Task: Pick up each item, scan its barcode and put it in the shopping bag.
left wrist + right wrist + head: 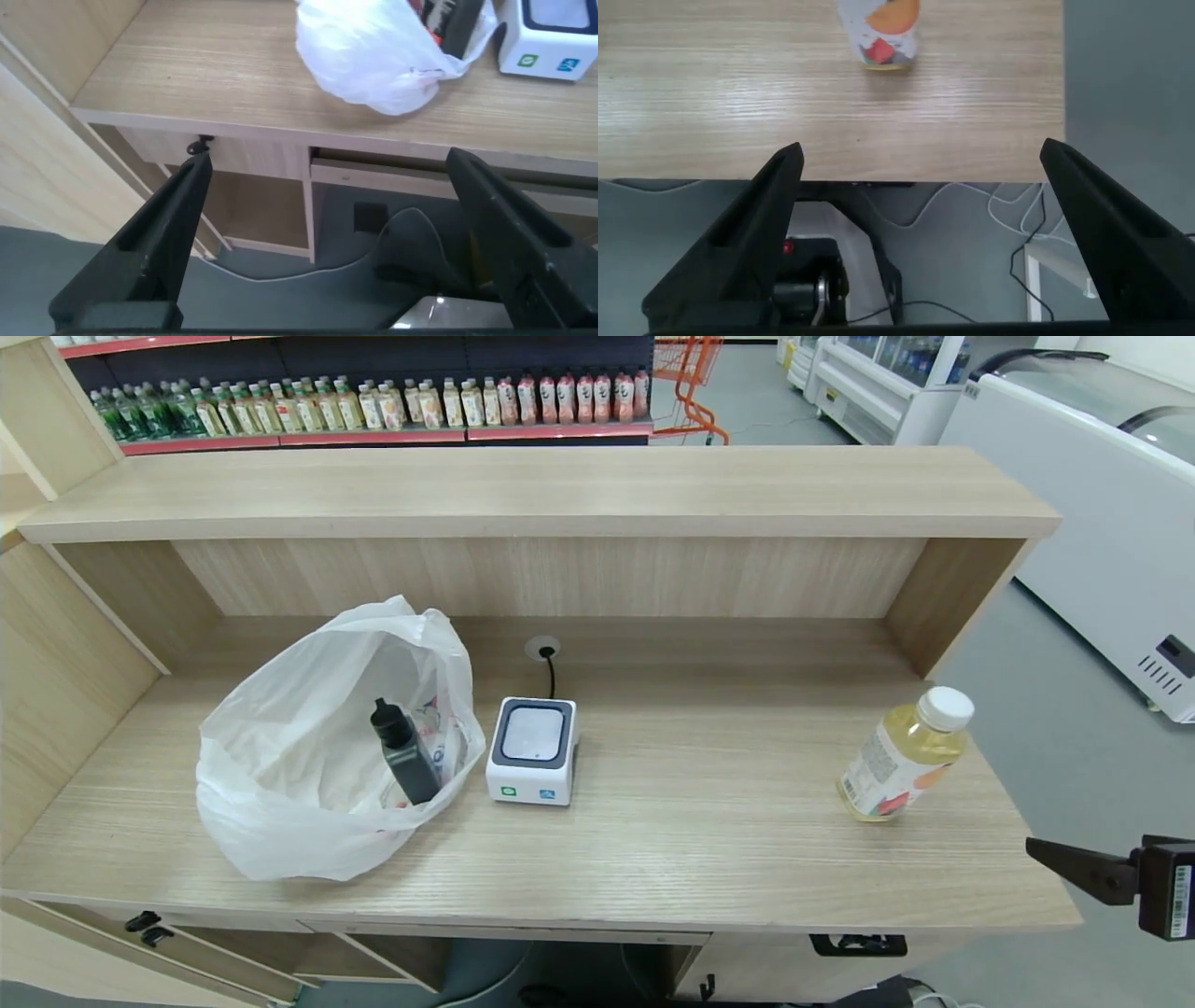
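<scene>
- One wooden counter point(709, 840), bearing all the items.
- One white shopping bag point(280, 784), mouth open, at 9 o'clock of the scanner and touching it.
- Two grippers. The left gripper point(329, 161) is spread and empty, off the counter's front edge near the bag. The right gripper point(922, 151) is spread and empty, at 4 o'clock of the juice bottle.
- One scanner point(532, 751), mid-counter.
- One juice bottle point(904, 756), upright, at 3 o'clock of the scanner, well apart.
- One dark bottle point(406, 753), inside the bag.

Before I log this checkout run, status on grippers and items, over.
Left gripper open, right gripper open, both empty. Juice bottle standing free, counter's right. Dark bottle in shopping bag. Nothing blocks scanner.
</scene>
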Controlling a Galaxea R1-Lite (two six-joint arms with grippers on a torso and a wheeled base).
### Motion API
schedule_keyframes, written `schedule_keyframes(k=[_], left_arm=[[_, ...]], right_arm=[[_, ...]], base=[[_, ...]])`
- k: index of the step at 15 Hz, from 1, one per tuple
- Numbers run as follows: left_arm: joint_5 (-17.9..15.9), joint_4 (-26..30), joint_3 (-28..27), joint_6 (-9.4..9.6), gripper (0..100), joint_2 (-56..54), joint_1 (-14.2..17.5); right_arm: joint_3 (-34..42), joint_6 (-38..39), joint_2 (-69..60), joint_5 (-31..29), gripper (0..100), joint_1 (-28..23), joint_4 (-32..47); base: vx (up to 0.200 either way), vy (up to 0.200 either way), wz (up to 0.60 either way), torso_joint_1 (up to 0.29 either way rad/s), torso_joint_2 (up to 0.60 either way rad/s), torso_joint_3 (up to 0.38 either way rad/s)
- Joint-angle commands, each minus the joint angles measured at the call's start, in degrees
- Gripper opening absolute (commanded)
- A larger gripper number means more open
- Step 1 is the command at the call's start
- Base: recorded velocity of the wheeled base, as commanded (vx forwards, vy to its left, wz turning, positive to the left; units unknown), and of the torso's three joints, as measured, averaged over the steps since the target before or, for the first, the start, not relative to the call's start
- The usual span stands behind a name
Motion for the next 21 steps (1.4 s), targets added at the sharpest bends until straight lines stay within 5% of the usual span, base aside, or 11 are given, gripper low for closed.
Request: schedule_keyframes(k=[1,5,11,21], left_arm=[[0.0,0.0,0.0,0.02,100,0.0,0.0],[0.0,0.0,0.0,-0.07,100,0.0,0.0],[0.0,0.0,0.0,-0.07,100,0.0,0.0],[0.1,0.0,0.0,-0.07,100,0.0,0.0]], right_arm=[[0.4,0.8,0.6,0.3,100,-0.6,-0.5],[2.9,7.4,2.4,0.4,100,-0.7,-6.0],[15.9,7.2,16.9,0.2,100,-0.6,-40.2],[11.7,-3.9,32.5,0.4,100,5.9,-56.5]], base=[[0.0,0.0,0.0,0.0,0.0,0.0],[0.0,0.0,0.0,0.0,0.0,0.0],[0.0,0.0,0.0,0.0,0.0,0.0],[0.0,0.0,0.0,0.0,0.0,0.0]])
